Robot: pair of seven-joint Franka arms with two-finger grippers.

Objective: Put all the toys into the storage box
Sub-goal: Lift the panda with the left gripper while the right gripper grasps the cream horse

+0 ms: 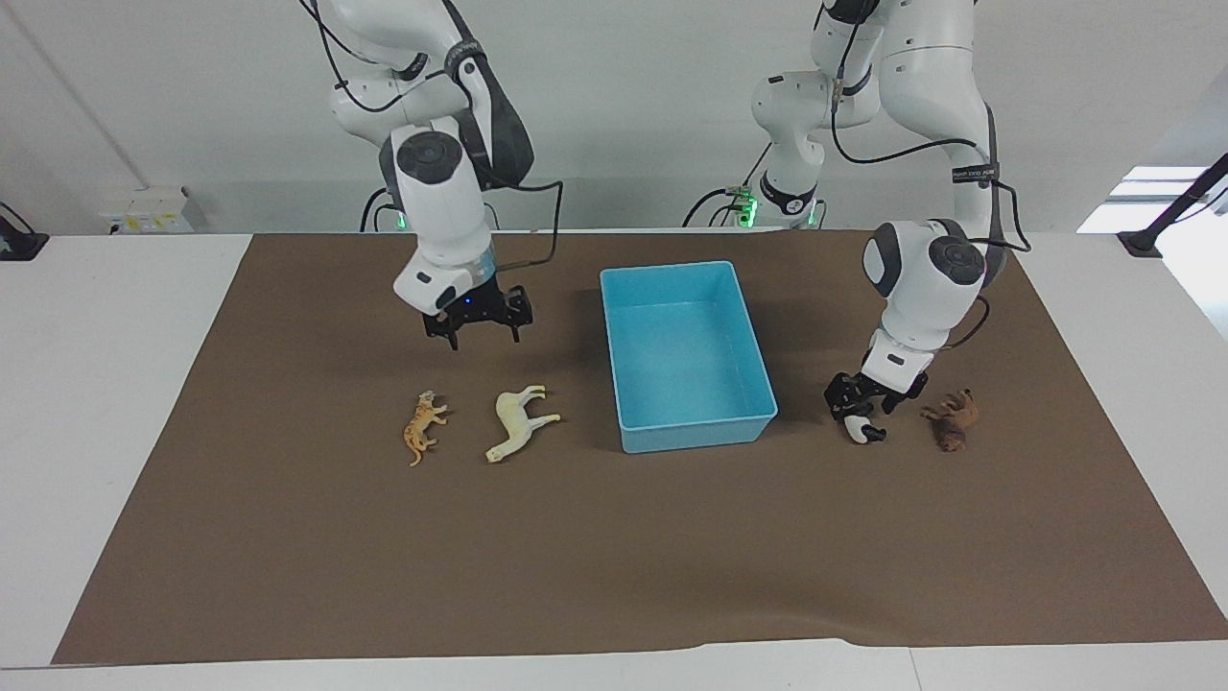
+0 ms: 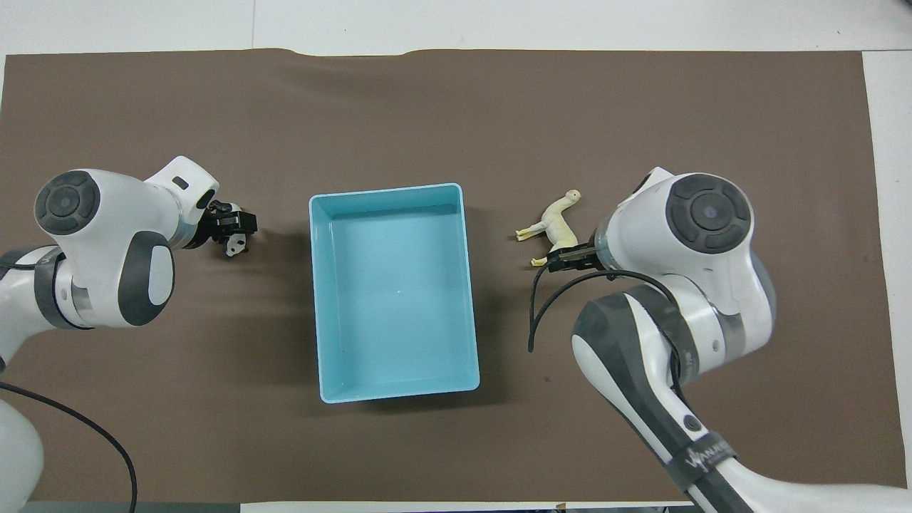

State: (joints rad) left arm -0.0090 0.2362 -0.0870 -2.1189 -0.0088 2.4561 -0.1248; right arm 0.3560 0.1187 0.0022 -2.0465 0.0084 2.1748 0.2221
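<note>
Facing view: storage box [image 1: 687, 357] mid-mat, nothing inside. Tiger [image 1: 422, 426] and cream horse [image 1: 518, 422] lying on mat toward right arm's end, farther from robots than right gripper [image 1: 478, 324], which hangs raised, fingers apart, holding nothing. Left gripper [image 1: 863, 408] low at mat, fingers around panda [image 1: 864, 431]; whether clamped cannot tell. Brown shaggy animal [image 1: 953, 420] just beside panda.

Overhead view: storage box [image 2: 390, 292] centre. Left gripper [image 2: 231, 228] at panda [image 2: 236, 246]. Horse [image 2: 554, 226] partly under right arm. Tiger, brown animal hidden by arms.
</note>
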